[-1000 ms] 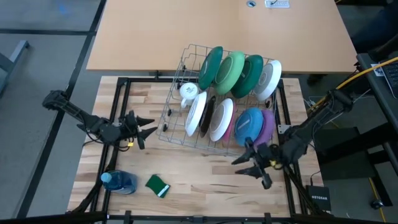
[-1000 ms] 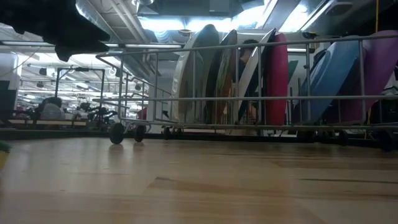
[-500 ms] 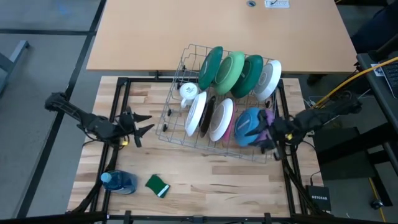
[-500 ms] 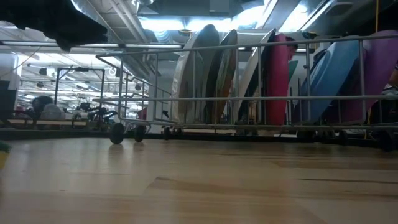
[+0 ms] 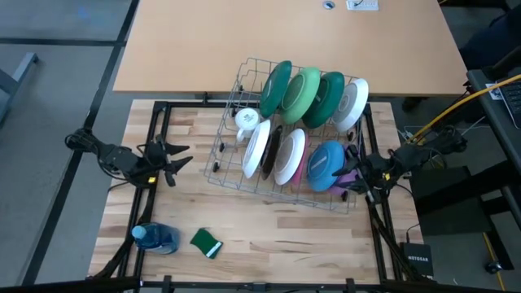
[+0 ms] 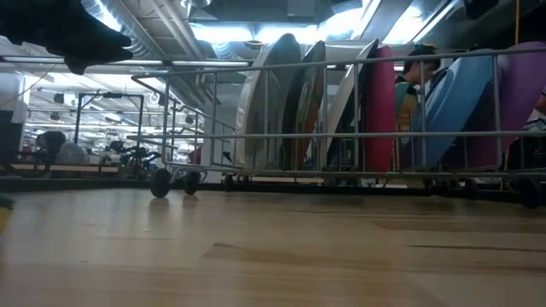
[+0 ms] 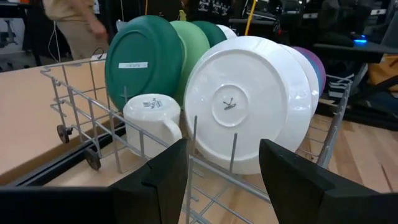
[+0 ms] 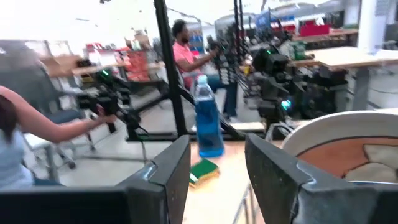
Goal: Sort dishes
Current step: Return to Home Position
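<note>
Looks straight down on a pale wooden bench [image 5: 277, 236] with a dark arm lying low at either side. Shows the left end effector [image 5: 180, 165] at middle left, on an arm stretched almost level across the bench edge and pointing right toward a wire dish rack [image 5: 248, 69], with fingers spread wide apart and nothing between them. Shows the right end effector [image 5: 355, 176] at middle right, on an arm reaching in from the right edge, just beside the rack's right end, with fingers likewise apart and empty. Finds every dish inside the rack at the centre, standing on edge in two rows along the rack's long axis, left to right. Lists the upper row as dark green plate [image 5: 278, 87], light green plate [image 5: 303, 95], second dark green plate [image 5: 329, 98], white plate [image 5: 352, 103]. Lists the lower row as second white plate [image 5: 257, 148], dark brown plate [image 5: 271, 151], third white plate [image 5: 290, 155], a sliver of pink plate [image 5: 301, 170], blue plate [image 5: 327, 163], purple plate [image 5: 348, 161]. Turns the undersides toward the left arm, as seen from its wrist. Tucks a white mug [image 5: 247, 120] into the rack's left end. Leaves a green sponge [image 5: 206, 242] and a blue bottle [image 5: 156, 237] at lower left, well apart from the rack
</note>
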Robot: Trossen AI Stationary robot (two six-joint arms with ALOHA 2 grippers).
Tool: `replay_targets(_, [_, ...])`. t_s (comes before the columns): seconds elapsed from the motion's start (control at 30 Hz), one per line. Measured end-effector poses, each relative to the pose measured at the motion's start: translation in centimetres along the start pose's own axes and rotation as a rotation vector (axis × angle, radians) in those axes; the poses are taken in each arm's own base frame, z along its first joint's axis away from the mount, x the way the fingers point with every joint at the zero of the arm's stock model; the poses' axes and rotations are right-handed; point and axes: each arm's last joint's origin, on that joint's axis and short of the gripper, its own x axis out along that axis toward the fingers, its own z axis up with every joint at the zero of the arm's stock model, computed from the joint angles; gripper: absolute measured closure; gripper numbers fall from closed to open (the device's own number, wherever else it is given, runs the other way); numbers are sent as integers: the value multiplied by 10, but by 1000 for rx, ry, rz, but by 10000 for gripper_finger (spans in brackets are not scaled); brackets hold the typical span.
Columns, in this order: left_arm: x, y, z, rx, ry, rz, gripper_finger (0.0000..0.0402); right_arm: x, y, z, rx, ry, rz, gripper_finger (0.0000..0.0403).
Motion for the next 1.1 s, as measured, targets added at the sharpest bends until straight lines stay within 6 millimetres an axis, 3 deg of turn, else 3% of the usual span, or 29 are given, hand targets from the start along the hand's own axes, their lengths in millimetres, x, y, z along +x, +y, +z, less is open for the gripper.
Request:
replay_targets(0.27, [-4,6,-1,0,-3,-1,218,-21,-3,-15,14,-54,106,246])
replay_targets(0.57, [-5,8,-5,40,19,7,218,-45,-9,-30,-29,-118,112,246])
replay_targets(1.1, [-5,9,-12,29,74,22,218,-37,-13,-64,-20,-6,53,246])
